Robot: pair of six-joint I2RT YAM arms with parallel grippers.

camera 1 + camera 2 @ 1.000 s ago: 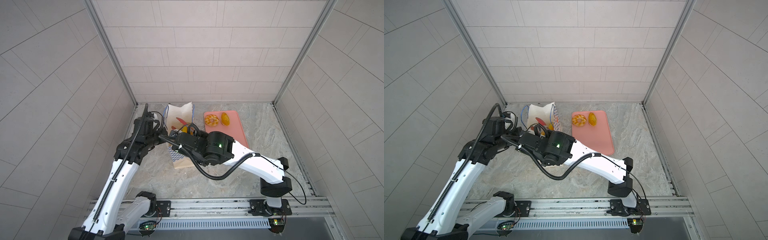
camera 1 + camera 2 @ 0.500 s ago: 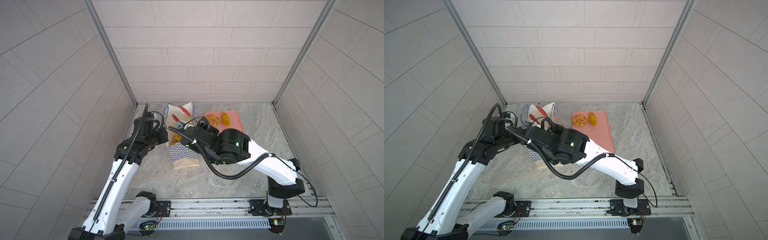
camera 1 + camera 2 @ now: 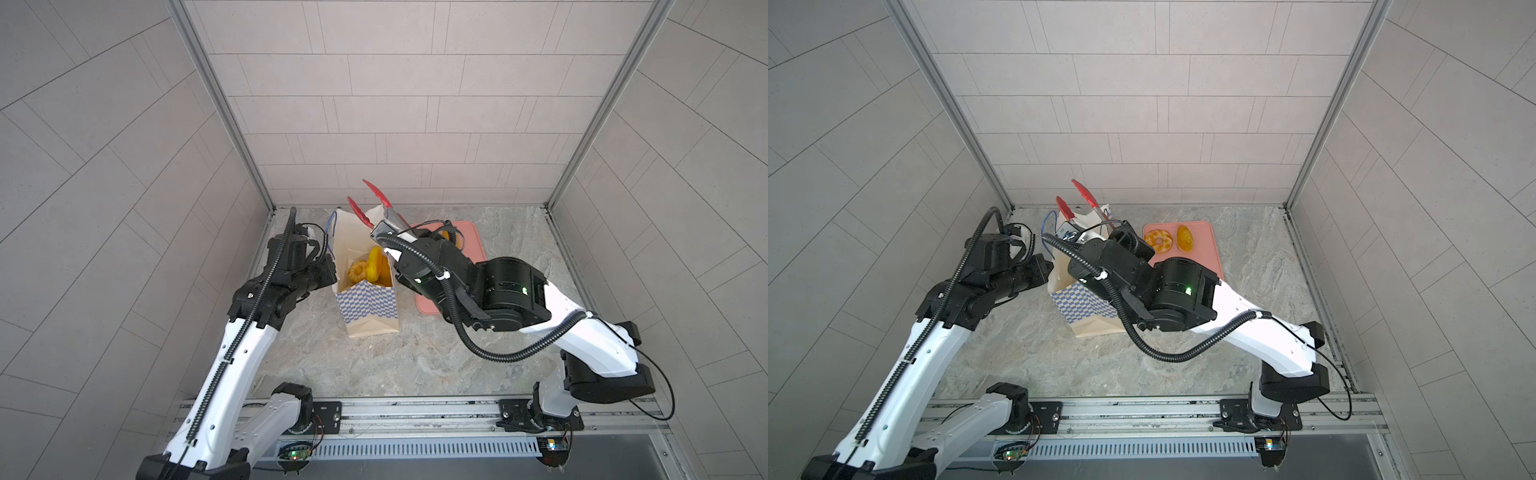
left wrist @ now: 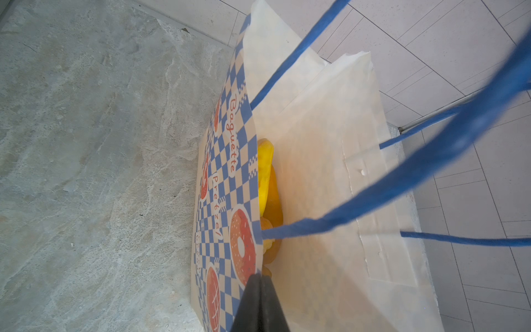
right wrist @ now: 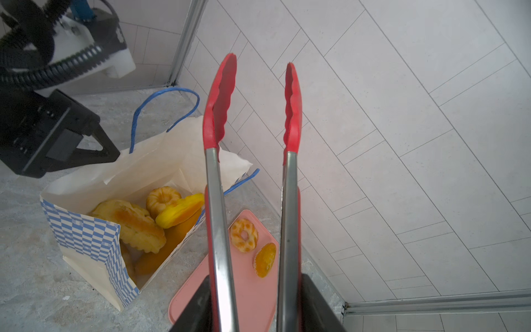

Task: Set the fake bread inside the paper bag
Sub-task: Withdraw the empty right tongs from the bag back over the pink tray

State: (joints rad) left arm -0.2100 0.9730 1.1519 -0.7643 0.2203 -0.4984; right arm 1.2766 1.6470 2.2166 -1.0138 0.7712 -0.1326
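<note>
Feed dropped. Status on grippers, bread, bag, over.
Left gripper shut on paper bag rim. Right gripper shut on tongs, tips empty. Fake bread in bag; ring doughnut, oval bun on pink tray. Nothing blocking.

Bread (image 3: 368,268) in bag (image 3: 365,305), tray (image 3: 1202,259) right (doughnut (image 3: 1158,241), bun (image 3: 1184,237) on it)

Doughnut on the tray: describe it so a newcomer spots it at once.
Find the flat pink tray right of the paper bag in both top views. Two pastries sit at its far end, and the doughnut is the one nearer the bag. It is a ring with a hole, unlike the solid oval bun beside it.
</note>
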